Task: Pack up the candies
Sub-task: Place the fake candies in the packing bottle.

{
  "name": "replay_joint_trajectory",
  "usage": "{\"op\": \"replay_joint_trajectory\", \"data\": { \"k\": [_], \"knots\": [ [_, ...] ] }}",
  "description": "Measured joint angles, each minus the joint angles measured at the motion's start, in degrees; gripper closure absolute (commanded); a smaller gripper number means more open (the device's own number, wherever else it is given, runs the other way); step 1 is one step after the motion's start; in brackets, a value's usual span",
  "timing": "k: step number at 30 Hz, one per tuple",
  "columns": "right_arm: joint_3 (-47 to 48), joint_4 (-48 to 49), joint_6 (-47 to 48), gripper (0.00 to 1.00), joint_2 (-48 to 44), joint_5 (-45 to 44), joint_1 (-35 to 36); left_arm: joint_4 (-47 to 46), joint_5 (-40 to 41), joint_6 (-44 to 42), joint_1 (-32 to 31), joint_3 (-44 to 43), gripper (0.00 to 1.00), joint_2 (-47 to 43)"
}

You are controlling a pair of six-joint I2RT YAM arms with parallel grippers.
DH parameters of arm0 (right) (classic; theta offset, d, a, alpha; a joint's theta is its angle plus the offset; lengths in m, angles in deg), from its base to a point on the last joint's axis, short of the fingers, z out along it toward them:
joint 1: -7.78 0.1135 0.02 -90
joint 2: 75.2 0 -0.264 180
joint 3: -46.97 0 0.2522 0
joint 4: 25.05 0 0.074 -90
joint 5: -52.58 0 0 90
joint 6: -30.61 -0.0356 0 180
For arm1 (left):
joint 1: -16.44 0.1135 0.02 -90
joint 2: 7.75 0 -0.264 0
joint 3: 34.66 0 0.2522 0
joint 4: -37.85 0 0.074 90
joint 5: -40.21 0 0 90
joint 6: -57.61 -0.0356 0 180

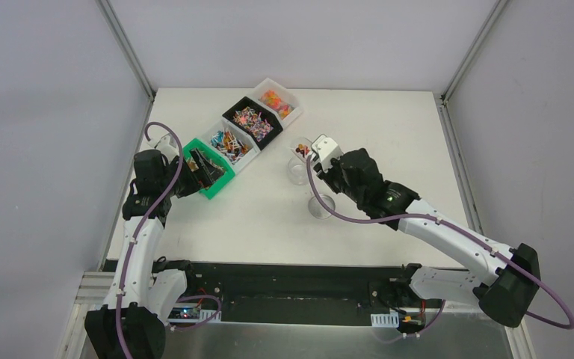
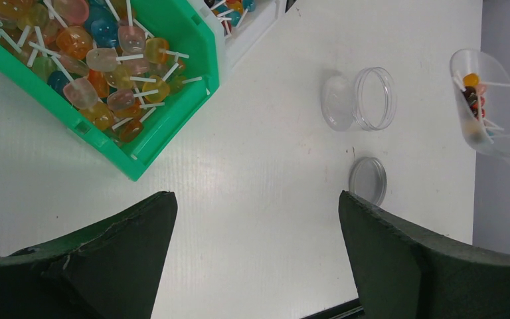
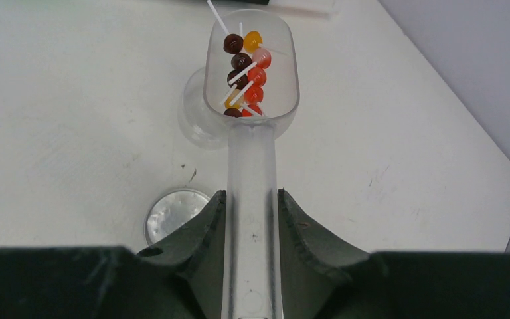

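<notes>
My right gripper (image 3: 251, 199) was clamped on the scoop (image 3: 280, 80), level, I judge, so its candies (image 3: 247, 73), about nine, stayed in, near the jar (image 3: 196, 116) mid-table. My left gripper (image 2: 255, 199) hung wide open and empty by the left edge. One jar, one lid (image 3: 172, 212), four bins (image 1: 220, 183).

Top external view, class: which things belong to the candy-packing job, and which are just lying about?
Job in hand: candies in the scoop, right gripper clamping its handle, jar, lid.
Lying idle for now, as I judge it: green bin, black bin, far white bin, left gripper, open and empty.
</notes>
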Motion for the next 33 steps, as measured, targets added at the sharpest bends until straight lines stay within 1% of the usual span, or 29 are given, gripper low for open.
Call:
{"op": "replay_joint_trajectory", "data": {
  "k": [5,11,26,33],
  "knots": [
    [0.04,-6.16,0.33,1.0,0.0,-0.55,0.0,0.0,0.0,0.0,0.0,0.0,0.05,0.0],
    [0.37,-10.67,1.31,1.0,0.28,-1.27,0.0,0.0,0.0,0.0,0.0,0.0,0.05,0.0],
    [5.35,-15.06,2.6,1.0,5.95,-2.8,0.02,0.0,0.0,0.0,0.0,0.02,0.04,0.0],
    [7.15,-18.91,2.75,1.0,7.61,-3.98,0.24,0.0,0.0,0.0,0.0,0.02,0.04,-0.02]
  ]
}}
